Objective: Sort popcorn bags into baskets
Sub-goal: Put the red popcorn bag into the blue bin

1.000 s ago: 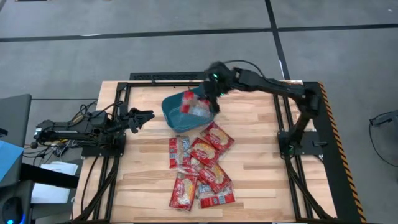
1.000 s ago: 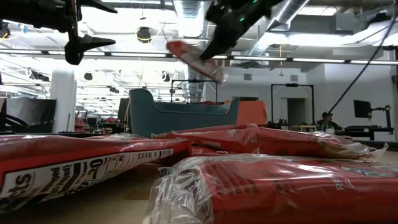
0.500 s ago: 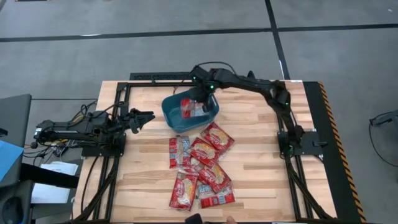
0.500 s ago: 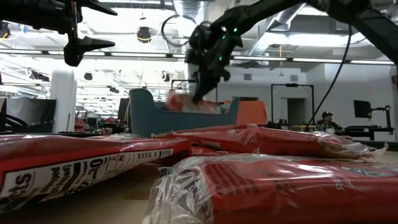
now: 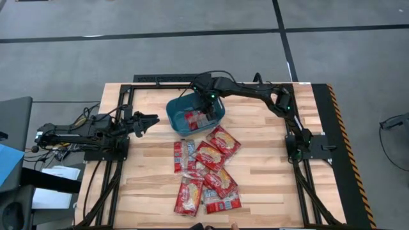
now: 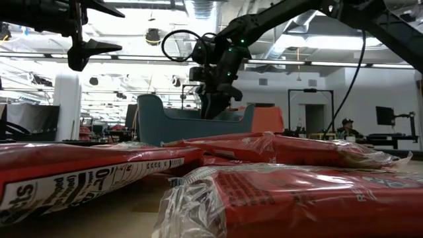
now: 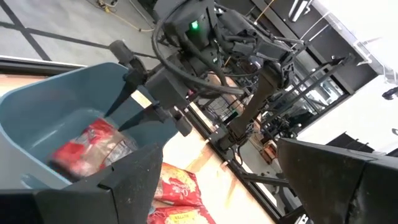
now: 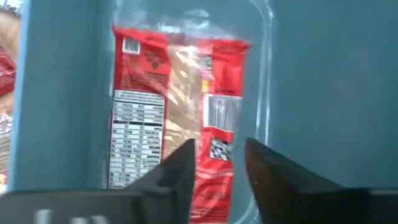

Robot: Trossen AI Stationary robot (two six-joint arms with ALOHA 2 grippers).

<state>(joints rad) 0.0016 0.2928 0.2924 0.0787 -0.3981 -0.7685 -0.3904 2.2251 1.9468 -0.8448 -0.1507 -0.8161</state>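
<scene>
Wooden slats form the table (image 5: 255, 160), framed by dark rails on a grey carpeted floor. At its far centre sits the teal basket (image 5: 176, 115), with one popcorn bag (image 5: 193, 119) lying flat on its floor, label side up in the right wrist view (image 8: 180, 118). The right pincer (image 5: 208, 114) reaches down inside the basket just above that bag; its fingers (image 8: 177, 171) stand slightly spread with nothing between them, so the bag appears released. A second ago the same bag hung in this pincer above the basket rim; half a second ago it was entering the tub. That change marks one bag sorted. About six loose bags (image 5: 208, 169) lie clustered on the near half of the table, overlapping, well apart from the basket's interior; these remain to be sorted. Their arrangement matches the earlier frames. The left pincer (image 5: 150, 120) waits beside the basket on the left, fingers spread and empty, unmoved.
</scene>
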